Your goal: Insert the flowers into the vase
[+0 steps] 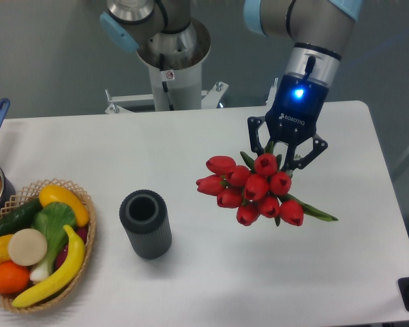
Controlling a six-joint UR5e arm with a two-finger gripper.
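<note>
gripper [284, 161] jaws closed on the green stems, flowers [255, 189] held above the table [191, 146], vase [145, 223] upright, well apart to the left

The gripper [287, 158] clamps the flowers [255, 189], whose red buds hang below it; the vase [146, 224] stands upright, well apart, lower left.
</note>
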